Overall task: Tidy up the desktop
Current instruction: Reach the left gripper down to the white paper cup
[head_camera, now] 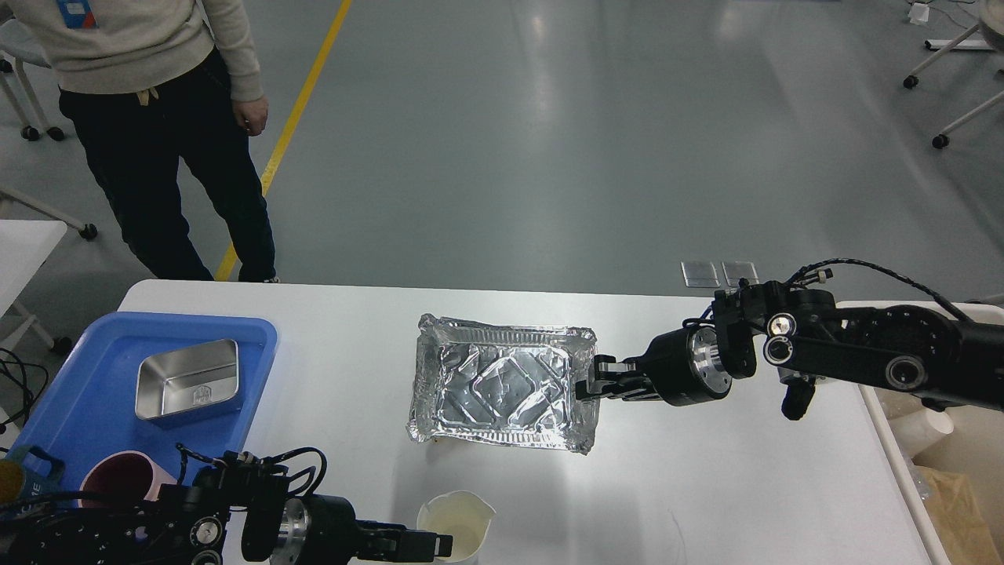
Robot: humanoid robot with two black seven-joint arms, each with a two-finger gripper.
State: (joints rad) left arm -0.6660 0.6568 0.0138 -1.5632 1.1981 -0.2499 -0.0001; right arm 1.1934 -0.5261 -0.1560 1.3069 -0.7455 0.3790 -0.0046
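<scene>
Desktop [706, 486]: right gripper [587, 382] pinching foil tray [502, 382] rim; left gripper [439, 543] state unclear; no legible writing.

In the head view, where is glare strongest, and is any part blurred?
Head view: strongest glare on the crumpled foil tray, whose creases flash white; soft ceiling-light reflections on the grey floor; a faint sheen on the desktop; everything looks sharp, though the dark left gripper shows little detail.
</scene>
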